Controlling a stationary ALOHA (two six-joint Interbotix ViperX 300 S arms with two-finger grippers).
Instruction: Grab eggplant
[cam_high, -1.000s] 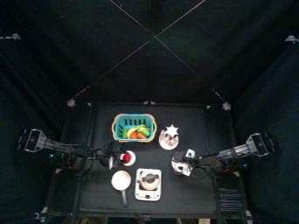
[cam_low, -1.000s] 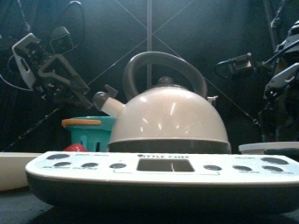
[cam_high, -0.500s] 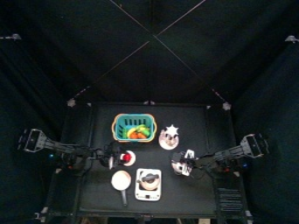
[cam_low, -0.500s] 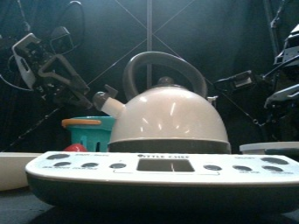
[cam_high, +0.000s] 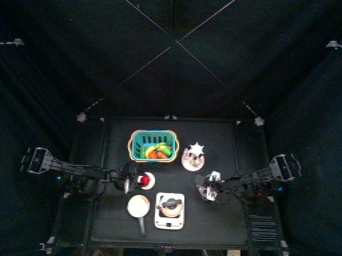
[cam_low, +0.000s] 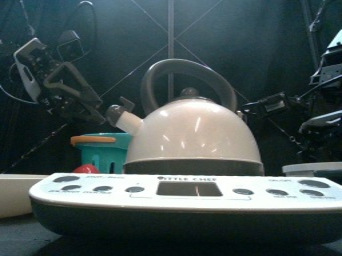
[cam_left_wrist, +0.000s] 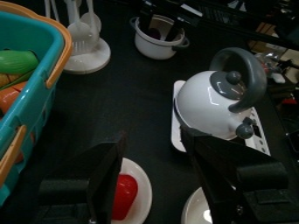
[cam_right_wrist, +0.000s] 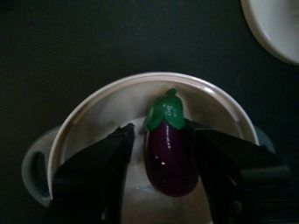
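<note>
one eggplant (cam_right_wrist: 170, 144), one kettle (cam_left_wrist: 216, 98), one teal basket (cam_high: 154, 146), two arms.

At the centre of the top view we see a teal basket (cam_high: 152, 145) holding orange and green pieces. Just right of it stands a white rack (cam_high: 197, 154). Below, a white kettle (cam_high: 170, 207) sits on a stove (cam_high: 168, 223), with a pale bowl (cam_high: 138, 206) to its left and a red piece on a plate (cam_high: 144, 180) above that.

eggplant (cam_right_wrist: 170, 149) flanks: free | obstacle: bowl (cam_right_wrist: 87, 109) rim around
</note>
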